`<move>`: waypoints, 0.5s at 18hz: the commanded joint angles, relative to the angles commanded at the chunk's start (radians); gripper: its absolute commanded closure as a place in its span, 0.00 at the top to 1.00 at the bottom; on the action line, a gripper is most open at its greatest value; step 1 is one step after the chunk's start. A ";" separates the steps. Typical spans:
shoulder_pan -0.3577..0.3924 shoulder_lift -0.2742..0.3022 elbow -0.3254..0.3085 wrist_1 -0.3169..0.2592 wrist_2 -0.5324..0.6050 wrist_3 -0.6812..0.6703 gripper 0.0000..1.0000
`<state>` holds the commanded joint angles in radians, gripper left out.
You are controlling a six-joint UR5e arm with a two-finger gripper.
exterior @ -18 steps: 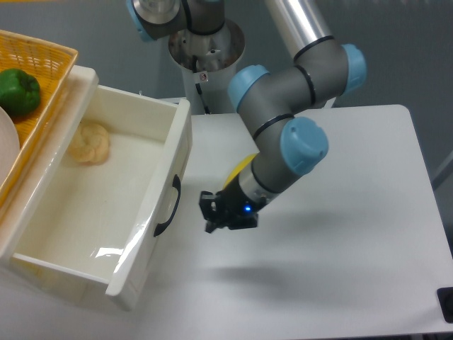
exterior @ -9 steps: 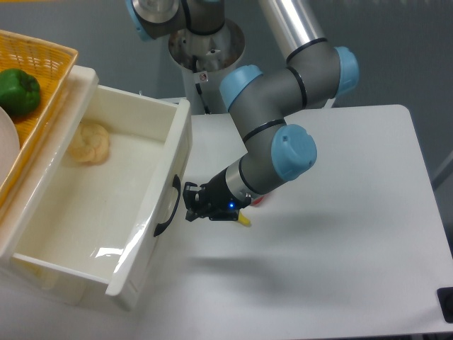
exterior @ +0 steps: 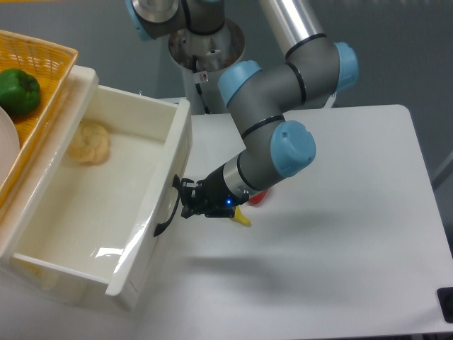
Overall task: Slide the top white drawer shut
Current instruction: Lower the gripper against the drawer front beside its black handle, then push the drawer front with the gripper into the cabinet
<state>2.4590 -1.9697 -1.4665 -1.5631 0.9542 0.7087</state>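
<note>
The top white drawer (exterior: pixel 92 212) stands pulled far out over the table, a deep glossy cream box with a curved black handle (exterior: pixel 168 207) on its front panel. A pale bread roll (exterior: pixel 88 143) lies inside near its back. My gripper (exterior: pixel 185 200) hovers right at the handle, its black fingers close to or touching the front panel. The fingers look close together, but I cannot make out from this angle whether they are shut. Nothing shows between them.
A yellow wicker basket (exterior: pixel 49 64) with a green pepper (exterior: pixel 17 92) sits on top of the cabinet at upper left. Small yellow (exterior: pixel 243 219) and red (exterior: pixel 257 197) items lie on the white table (exterior: pixel 340 234) under the wrist. The robot base (exterior: pixel 205 49) stands behind.
The gripper has moved left across the table, from a hand's width away from the drawer front to right at the handle. The drawer has not moved.
</note>
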 joint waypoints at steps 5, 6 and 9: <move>-0.014 0.008 -0.003 -0.011 0.000 0.000 0.00; -0.017 0.011 -0.005 -0.012 0.000 -0.002 0.00; -0.023 0.015 -0.006 -0.021 0.000 -0.002 0.00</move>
<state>2.4360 -1.9543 -1.4726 -1.5845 0.9541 0.7072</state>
